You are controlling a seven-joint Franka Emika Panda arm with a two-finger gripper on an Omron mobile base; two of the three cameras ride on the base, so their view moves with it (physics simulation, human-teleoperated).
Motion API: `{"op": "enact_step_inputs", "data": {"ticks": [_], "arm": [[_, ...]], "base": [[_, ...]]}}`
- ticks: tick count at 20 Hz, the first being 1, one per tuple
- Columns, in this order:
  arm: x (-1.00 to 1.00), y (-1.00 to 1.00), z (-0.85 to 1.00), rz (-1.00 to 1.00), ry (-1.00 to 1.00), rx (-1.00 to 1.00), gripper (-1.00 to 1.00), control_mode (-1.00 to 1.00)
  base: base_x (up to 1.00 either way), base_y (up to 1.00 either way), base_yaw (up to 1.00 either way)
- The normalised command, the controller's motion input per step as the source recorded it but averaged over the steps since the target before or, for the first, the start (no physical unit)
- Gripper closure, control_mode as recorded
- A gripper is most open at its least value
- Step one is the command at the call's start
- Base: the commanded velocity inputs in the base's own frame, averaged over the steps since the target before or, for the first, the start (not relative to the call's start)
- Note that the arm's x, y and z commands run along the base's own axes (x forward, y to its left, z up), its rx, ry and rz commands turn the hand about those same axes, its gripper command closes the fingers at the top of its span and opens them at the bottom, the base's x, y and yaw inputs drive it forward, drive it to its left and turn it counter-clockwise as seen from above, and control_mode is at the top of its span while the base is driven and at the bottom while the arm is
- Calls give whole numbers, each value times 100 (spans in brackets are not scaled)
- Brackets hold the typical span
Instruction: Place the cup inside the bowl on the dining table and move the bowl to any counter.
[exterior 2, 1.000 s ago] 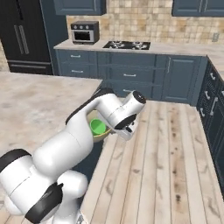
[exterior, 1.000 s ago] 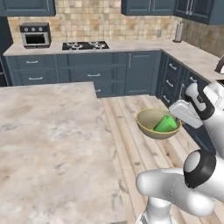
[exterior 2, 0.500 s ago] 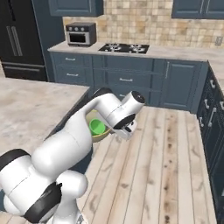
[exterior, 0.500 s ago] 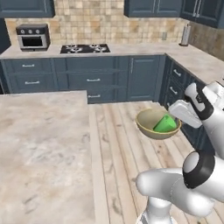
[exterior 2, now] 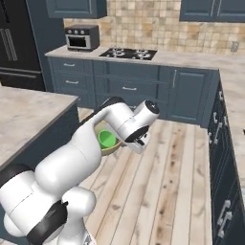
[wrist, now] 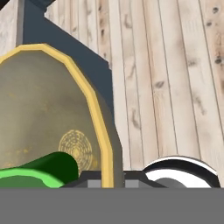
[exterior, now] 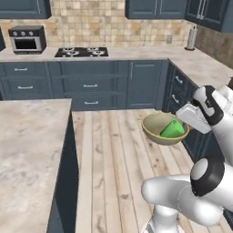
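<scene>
While the bowl (exterior: pixel 164 130) hangs in mid-air over the plank floor (exterior: pixel 113 154), the gripper (exterior: pixel 185 120) pinches its rim on one side only, jaws nearly closed with the thin yellowish edge between them. The hand view shows that edge running down between the fingertips, and the cup (exterior: pixel 173 129) lies on its side in the bowl, leaning toward the gripped edge rather than standing upright. So the first half of the job looks done, and what remains is carrying the load to a worktop.

The bowl is well clear of the dining table (exterior: pixel 27 154), which sits off to the left, and it is near the side counter (exterior: pixel 195 68) with blue drawers on the right. The back counter (exterior 2: pixel 143 56) with the hob (exterior: pixel 82 52) is further away across the floor.

The main risk, as I judge it, is the one-sided hold. A wide bowl held by one point of its rim can pivot in the jaws if the arm swings or the base brakes sharply, and it already looks slightly tilted. A loose, lying cup could then roll across and tip out over the low wall. The bowl could also strike the drawer fronts (exterior: pixel 178 91) or the counter edge if it is not lifted high enough first.
</scene>
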Motion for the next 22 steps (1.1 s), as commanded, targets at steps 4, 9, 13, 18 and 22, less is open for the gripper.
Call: {"op": "enact_step_inputs", "data": {"ticks": [4, 9, 13, 18, 22], "arm": [[0, 0, 0, 0, 0, 0, 100, 100], [0, 0, 0, 0, 0, 0, 100, 100], [0, 0, 0, 0, 0, 0, 100, 100], [0, 0, 0, 0, 0, 0, 100, 100], [0, 0, 0, 0, 0, 0, 100, 100]], "base": [[78, -22, 0], [81, -9, 0], [81, -14, 0], [93, -9, 0], [97, -10, 0]]}}
